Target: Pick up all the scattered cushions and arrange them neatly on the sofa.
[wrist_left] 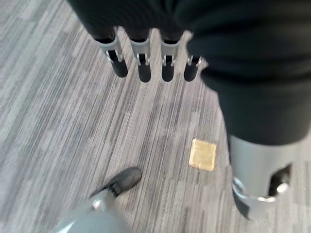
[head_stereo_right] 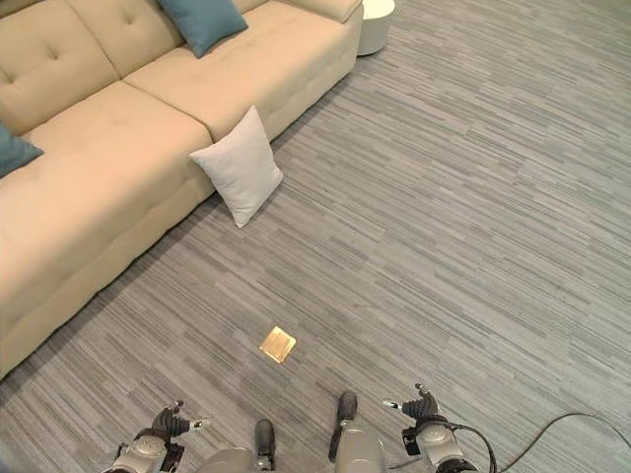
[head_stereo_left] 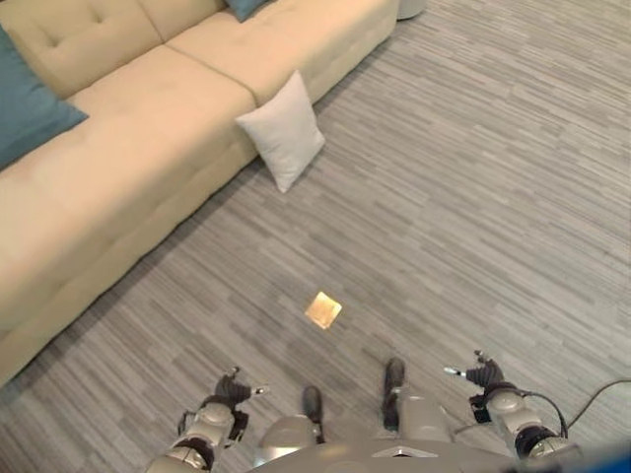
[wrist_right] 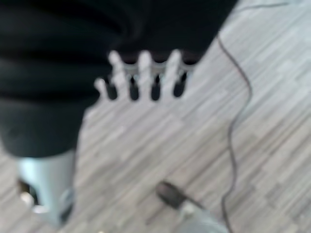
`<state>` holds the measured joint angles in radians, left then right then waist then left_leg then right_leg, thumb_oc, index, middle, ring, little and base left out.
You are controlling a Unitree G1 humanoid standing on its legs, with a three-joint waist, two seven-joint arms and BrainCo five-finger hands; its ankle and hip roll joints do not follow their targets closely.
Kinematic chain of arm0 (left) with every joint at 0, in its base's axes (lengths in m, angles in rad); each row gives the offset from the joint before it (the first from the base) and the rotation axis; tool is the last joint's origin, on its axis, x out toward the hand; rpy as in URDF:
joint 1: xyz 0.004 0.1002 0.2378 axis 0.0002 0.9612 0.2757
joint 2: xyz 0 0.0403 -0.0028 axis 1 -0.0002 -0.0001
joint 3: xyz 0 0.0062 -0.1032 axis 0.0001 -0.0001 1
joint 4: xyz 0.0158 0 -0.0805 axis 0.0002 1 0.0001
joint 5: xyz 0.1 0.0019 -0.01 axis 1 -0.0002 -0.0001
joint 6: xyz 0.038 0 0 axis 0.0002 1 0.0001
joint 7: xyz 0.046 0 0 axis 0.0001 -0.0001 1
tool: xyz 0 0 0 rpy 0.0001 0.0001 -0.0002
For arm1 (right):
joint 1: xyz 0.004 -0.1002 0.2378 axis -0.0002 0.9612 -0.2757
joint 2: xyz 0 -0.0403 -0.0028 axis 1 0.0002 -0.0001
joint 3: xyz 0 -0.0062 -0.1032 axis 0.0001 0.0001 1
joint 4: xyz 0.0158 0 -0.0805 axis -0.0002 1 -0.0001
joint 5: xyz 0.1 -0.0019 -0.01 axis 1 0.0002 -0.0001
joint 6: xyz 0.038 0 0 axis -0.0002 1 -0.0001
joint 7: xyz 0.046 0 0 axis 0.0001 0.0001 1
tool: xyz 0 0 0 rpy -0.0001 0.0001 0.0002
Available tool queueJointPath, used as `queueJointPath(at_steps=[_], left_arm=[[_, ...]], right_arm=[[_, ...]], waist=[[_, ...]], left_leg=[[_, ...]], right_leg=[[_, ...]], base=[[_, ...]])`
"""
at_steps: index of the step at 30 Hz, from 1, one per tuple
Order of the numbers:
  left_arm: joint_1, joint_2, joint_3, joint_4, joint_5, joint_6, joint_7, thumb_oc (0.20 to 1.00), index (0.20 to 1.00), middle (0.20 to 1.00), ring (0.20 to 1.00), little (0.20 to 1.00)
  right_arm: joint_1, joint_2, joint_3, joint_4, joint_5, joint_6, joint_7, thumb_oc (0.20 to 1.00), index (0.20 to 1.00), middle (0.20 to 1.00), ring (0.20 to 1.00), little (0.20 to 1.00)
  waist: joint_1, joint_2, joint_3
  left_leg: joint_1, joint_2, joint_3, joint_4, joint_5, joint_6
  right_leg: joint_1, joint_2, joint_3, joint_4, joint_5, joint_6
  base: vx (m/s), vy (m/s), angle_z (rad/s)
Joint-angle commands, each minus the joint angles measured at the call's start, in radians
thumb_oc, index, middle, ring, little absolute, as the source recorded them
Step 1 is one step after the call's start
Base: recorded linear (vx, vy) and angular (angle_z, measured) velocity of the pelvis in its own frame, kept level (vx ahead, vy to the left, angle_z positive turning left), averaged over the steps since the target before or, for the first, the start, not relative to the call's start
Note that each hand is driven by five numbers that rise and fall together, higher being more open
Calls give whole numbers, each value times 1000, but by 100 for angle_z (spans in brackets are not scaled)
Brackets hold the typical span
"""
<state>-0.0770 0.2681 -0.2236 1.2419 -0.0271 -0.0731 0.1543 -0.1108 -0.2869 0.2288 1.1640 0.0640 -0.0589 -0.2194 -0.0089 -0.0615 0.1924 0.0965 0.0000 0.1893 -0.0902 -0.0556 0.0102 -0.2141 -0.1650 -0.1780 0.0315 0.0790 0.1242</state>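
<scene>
A white cushion [head_stereo_left: 284, 132] stands on the grey carpet, leaning against the front of the beige sofa [head_stereo_left: 128, 148]. One teal cushion [head_stereo_left: 25, 106] lies on the sofa seat at the left, and another teal cushion [head_stereo_right: 203, 22] rests against the backrest further along. My left hand [head_stereo_left: 229, 395] hangs low at the bottom left, open and empty, far from the white cushion. My right hand [head_stereo_left: 485, 378] hangs at the bottom right, also open with nothing in it. Both wrist views show straight fingers [wrist_left: 141, 60] over bare carpet.
A small brass floor plate [head_stereo_left: 322, 309] is set in the carpet between me and the sofa. A round white side table [head_stereo_right: 377, 22] stands past the sofa's far end. Open carpet stretches to the right.
</scene>
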Motion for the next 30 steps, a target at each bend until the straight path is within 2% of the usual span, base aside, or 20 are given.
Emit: queueJointPath(at_steps=[1,3,4,5,6,9,11,13,14,15,18,21,22,24,25,27,30], left_arm=[[-35,-24,3,10,6,-18,-1,1000,1000,1000,1000,1000],[-36,-34,-3,9,3,-18,-5,1000,1000,1000,1000,1000],[-41,-44,-13,6,-1,-19,-6,1000,1000,1000,1000,1000],[-41,-45,-13,6,-1,-19,-6,1000,1000,1000,1000,1000],[-58,-55,-26,-14,-21,-21,-5,1000,1000,1000,1000,1000],[-69,-58,-33,-22,-34,-21,-4,1000,1000,1000,1000,1000],[-63,-62,-38,-16,-25,-19,-5,1000,1000,1000,1000,1000],[-58,-61,-38,-12,-20,-17,-5,1000,1000,1000,1000,1000],[-53,-60,-34,-7,-17,-16,-5,1000,1000,1000,1000,1000],[-47,-54,-32,-4,-15,-15,-3,1000,1000,1000,1000,1000],[-33,-50,-19,2,-21,-13,-4,1000,1000,1000,1000,1000],[-16,-43,-5,9,-24,-9,-4,1000,1000,1000,1000,1000],[-12,-37,4,8,-26,-8,-5,1000,1000,1000,1000,1000],[-17,-27,8,4,-27,-6,-4,1000,1000,1000,1000,1000],[-25,-20,10,-3,-32,-7,-2,1000,1000,1000,1000,1000],[-34,-11,8,-8,-35,-10,3,1000,1000,1000,1000,1000],[-36,-11,8,-7,-36,-13,4,1000,1000,1000,1000,1000]], right_arm=[[-25,-46,9,16,-7,-12,-8,1000,1000,1000,1000,1000],[-19,-49,9,23,-3,-16,-6,1000,1000,1000,1000,1000],[-14,-51,10,30,6,-25,-6,1000,1000,1000,1000,1000],[-14,-51,10,30,6,-25,-5,1000,1000,1000,1000,1000],[-10,-54,13,35,20,-32,-10,1000,1000,1000,1000,1000],[-9,-57,14,39,28,-29,-10,1000,1000,1000,1000,1000],[-7,-58,17,38,31,-33,-14,1000,1000,1000,1000,1000],[-3,-58,21,36,29,-33,-15,1000,1000,1000,1000,1000],[-2,-58,22,36,27,-32,-19,1000,1000,1000,1000,1000],[-1,-57,22,35,32,-31,-24,1000,1000,1000,1000,1000],[-1,-52,29,37,29,-29,-20,1000,1000,1000,1000,1000],[5,-44,28,39,25,-26,-18,1000,1000,1000,1000,1000],[5,-36,28,31,25,-29,-13,1000,1000,1000,1000,1000],[-1,-29,28,23,22,-26,-8,1000,1000,1000,1000,1000],[-14,-29,29,21,14,-23,-5,1000,1000,1000,1000,1000],[-24,-24,26,10,16,-22,-2,1000,1000,1000,1000,1000],[-29,-24,26,12,16,-23,-2,1000,1000,1000,1000,1000]], waist=[[5,12,1],[0,15,-7],[-5,12,-9],[-6,12,-9],[3,-9,20],[12,-21,33],[27,-31,35],[32,-28,35],[38,-19,32],[49,-9,33],[62,-6,22],[69,-12,4],[81,-17,-8],[83,-18,-2],[80,-10,9],[64,10,20],[49,19,16]], left_leg=[[8,-2,-87,99,-83,-20],[14,18,-95,116,-91,-35],[-11,38,-100,195,-75,-70],[-13,40,-102,200,-77,-70],[-128,53,-127,422,-8,-98],[-188,56,-118,465,6,-90],[-247,22,-106,377,-28,-65],[-258,17,-101,329,-8,-60],[-274,17,-94,267,25,-59],[-301,18,-83,206,79,-65],[-287,18,-86,163,84,-61],[-266,1,-102,166,78,-47],[-246,-11,-94,167,55,-27],[-223,-17,-87,173,29,-9],[-201,-20,-80,183,3,12],[-161,-20,-86,173,-13,26],[-111,-27,-108,134,-18,23]], right_leg=[[57,49,7,-12,-15,13],[75,60,11,-9,-29,-5],[106,80,14,-19,-52,-29],[106,81,13,-20,-52,-29],[160,92,12,-49,-75,-66],[189,91,3,-66,-90,-79],[222,95,3,-93,-104,-68],[232,101,4,-97,-109,-66],[241,113,5,-99,-116,-63],[262,130,15,-99,-135,-63],[278,142,36,-90,-158,-62],[294,135,48,-49,-180,-59],[293,124,58,10,-198,-50],[247,109,58,132,-199,-26],[183,86,53,262,-164,10],[92,69,53,387,-109,29],[69,84,54,297,-133,6]], base=[[213,-195,32],[269,-289,23],[192,-246,15],[188,-391,27],[58,-215,27],[103,-192,38],[200,-82,31],[160,-20,27],[198,18,13],[197,18,3],[235,75,-12],[276,133,-31],[198,142,-25],[186,182,-20],[131,165,-21],[207,135,-12],[235,13,10]])
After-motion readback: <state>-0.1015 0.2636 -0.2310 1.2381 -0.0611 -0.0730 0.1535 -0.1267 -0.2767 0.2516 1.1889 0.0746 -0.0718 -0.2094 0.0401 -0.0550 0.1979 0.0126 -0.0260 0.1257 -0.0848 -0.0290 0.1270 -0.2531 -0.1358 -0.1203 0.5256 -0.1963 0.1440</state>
